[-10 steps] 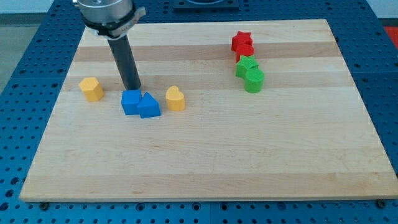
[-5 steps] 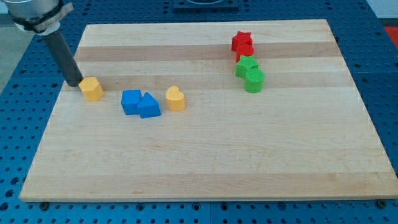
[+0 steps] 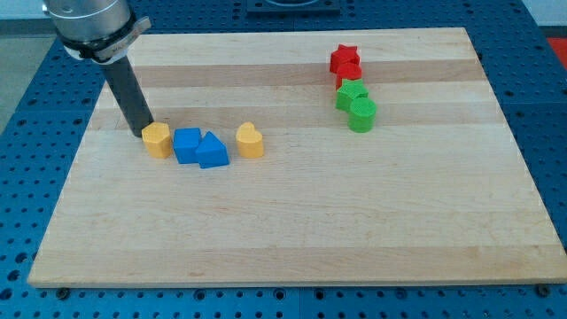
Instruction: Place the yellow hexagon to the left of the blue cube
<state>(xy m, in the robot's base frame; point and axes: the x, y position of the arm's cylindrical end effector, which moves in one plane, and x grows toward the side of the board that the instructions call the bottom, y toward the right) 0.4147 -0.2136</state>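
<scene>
My tip point(image 3: 142, 133), no pincer to report, touched the yellow hexagon point(image 3: 157, 140) at its ten o'clock, hexagon just at nine o'clock of the blue cube point(image 3: 186, 145); likely light, rigid, slippery, pushed flat-on.

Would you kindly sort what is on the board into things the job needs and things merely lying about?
Job:
- yellow hexagon, against the blue cube's left side
- blue cube
- my tip, at the hexagon's upper left

Lying about:
- blue block
- yellow block
- red star
- two green blocks
</scene>
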